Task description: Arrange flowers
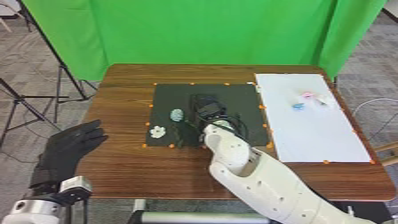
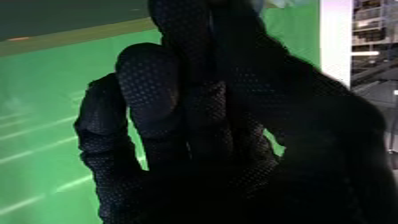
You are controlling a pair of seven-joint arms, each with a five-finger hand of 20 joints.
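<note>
Black-gloved, my right hand (image 2: 153, 90) is moving just over the dark mat, right of the blue flower (image 1: 177, 115), fingers curling round nothing visible; my left hand (image 1: 71, 142) is held still in the air. Picking seems underway; next is needing fingers parting around a stem.

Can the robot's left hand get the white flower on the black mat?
Probably yes. The left hand looks open, with just bare wood and a bit of mat between it and the white flower. The right hand is past the flower, so it shouldn't block the way.
</note>
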